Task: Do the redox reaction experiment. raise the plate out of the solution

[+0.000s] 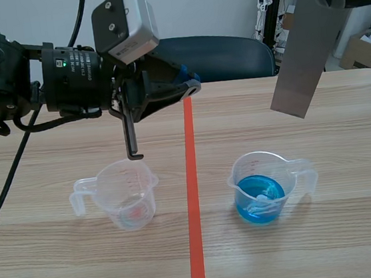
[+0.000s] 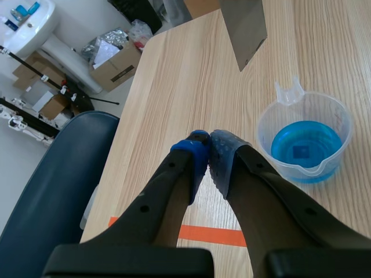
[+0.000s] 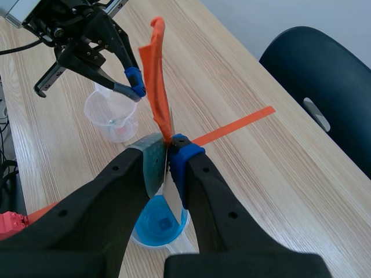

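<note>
And the plate (image 1: 303, 52) is up, tilted and well clear of the blue solution cup (image 1: 242, 173), which stands right of the tape line toward the surface's near edge. Our right end effector (image 3: 168, 147) is clamped on the plate's upper end. The left end effector (image 2: 208, 152) is closed on nothing above the empty cup (image 1: 120, 186). We judge the lift done: now we want a firm pinch, no swinging, and the lower end over the cup so drips land inside.
</note>
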